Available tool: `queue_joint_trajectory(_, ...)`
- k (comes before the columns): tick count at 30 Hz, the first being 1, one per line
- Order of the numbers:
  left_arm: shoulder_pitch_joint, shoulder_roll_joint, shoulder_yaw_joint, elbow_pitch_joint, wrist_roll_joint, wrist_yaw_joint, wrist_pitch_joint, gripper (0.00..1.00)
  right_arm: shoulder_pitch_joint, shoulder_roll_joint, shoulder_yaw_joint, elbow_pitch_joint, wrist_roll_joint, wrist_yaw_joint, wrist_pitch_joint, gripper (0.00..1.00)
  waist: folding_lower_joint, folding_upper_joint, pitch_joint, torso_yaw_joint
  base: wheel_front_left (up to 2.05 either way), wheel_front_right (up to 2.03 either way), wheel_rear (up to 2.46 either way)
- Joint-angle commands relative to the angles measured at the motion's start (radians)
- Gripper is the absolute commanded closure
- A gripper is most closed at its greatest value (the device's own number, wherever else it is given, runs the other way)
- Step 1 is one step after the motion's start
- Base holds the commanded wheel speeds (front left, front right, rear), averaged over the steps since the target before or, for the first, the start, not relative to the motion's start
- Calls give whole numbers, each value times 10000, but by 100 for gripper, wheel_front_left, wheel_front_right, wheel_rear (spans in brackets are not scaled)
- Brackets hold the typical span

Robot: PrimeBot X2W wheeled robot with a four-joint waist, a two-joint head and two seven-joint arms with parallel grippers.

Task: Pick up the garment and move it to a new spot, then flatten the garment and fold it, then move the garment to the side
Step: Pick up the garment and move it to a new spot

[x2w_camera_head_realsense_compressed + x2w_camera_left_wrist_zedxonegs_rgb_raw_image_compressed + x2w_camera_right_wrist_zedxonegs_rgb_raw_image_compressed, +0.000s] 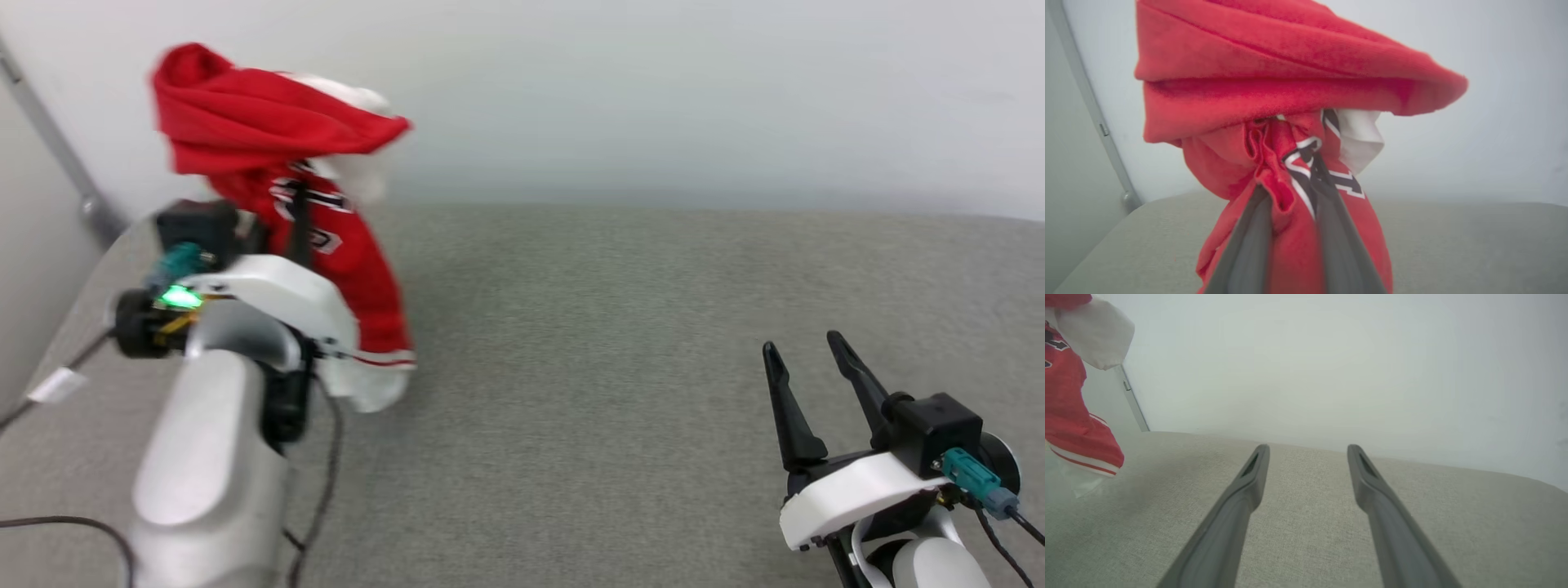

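Up at the far left, the left gripper (1294,179) is clamped on a bunched fold of the garment (277,131), a soft red jersey with black, white-edged letters and a white, red-striped hem. It hangs as a crumpled, draped column over the grey woven surface (612,367). Near right, the right gripper (802,343) sits low, its slim dark jaws spread apart, holding nothing.

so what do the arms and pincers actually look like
The right pincer and left pincer each have two long dark tapered fingers on a white shell with a black block. Forearms are pale grey. Teal plugs and black cables sit at the wrists; a green light glows on the left one.
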Motion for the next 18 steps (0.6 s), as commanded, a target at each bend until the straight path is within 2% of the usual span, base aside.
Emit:
queue_joint_trajectory(1, 142, -243, -148, -75, -90, -73, -68, 100, 152, 11, -48, -53, -45, -3, 35, 0, 2, -1, -75, -467, 0, 0, 0)
queue_joint_trajectory(3, 330, -705, -472, -117, -217, -265, -150, 100, 171, 10, -102, -114, -63, -3, 129, 0, 2, -1, -41, -803, 0, 0, 0)
queue_joint_trajectory(8, 920, -1322, -1389, 237, -571, -712, 82, 100, 279, 12, -137, -272, -10, -3, 275, 0, 2, -1, 118, -1539, 0, 0, 0)
queue_joint_trajectory(14, 2474, -1526, -2690, 782, -839, -899, 641, 100, 303, 14, -233, -431, 33, -3, 353, 0, 2, -1, 579, -1907, 0, 0, 0)
queue_joint_trajectory(16, 2880, -1538, -2880, 865, -802, -770, 601, 100, 261, 12, -204, -406, 76, -3, 310, 0, 2, -1, 656, -1946, 0, 0, 0)
queue_joint_trajectory(18, 3168, -1549, -3011, 907, -762, -655, 551, 53, 215, 11, -213, -413, 140, -3, 280, 0, 2, -1, 743, -1924, 0, 0, 0)
